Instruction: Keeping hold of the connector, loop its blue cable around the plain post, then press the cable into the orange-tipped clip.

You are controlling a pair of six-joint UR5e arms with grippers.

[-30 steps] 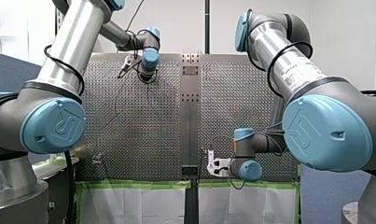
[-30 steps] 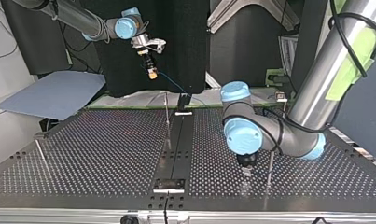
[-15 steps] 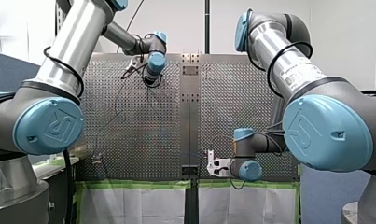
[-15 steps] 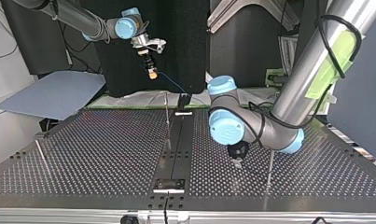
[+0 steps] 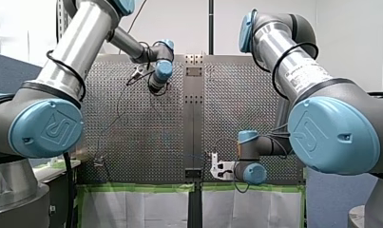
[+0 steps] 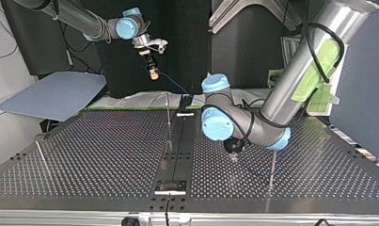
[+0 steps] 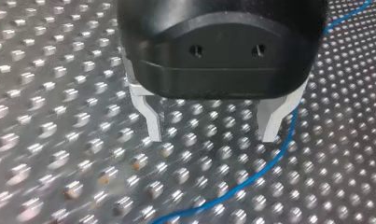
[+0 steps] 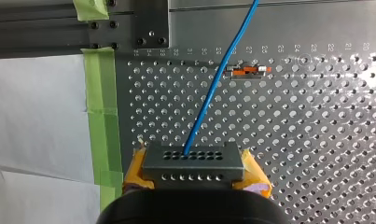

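Nearest the arms, by the near end of the rail and at its right in the front view, your right gripper hangs above the edge of the table. Its yellow pads are pinched on the grey connector, one at each end. From the connector's face the blue cable runs ahead of the gripper toward the rail.

Look past the connector in the right wrist view and you find the clip lying on the table close to the rail, with its orange tip pointing away from the cable. The cable crosses just by the clip's grey end, and you cannot tell whether they touch.

Farther along the rail, the top view shows you a thin post standing upright just beside it, on the right gripper's side. A second post stands on the rail's other side, well apart from it.

Between the rail and that second post, toward the rail's far end, your left gripper sits low over the table. Its metal fingers are spread, with only bare table between them. The cable lies on the table past one fingertip and trails on ahead of the gripper.
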